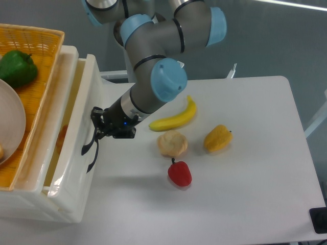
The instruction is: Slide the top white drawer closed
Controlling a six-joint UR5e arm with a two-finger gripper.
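We see the top white drawer (pixel 76 148) at the left, only slightly out of its cabinet (pixel 30 204), the gripper (pixel 99 127) against its black handle (pixel 91 148); the fingers are together. On the white table (pixel 245 168) lie a banana (pixel 176 118), bun (pixel 172 144), yellow pepper (pixel 217 138) and red pepper (pixel 180 173). Grey floor behind.

Single fixed camera, high oblique view, facing table (pixel 245 204), drawer unit at left edge
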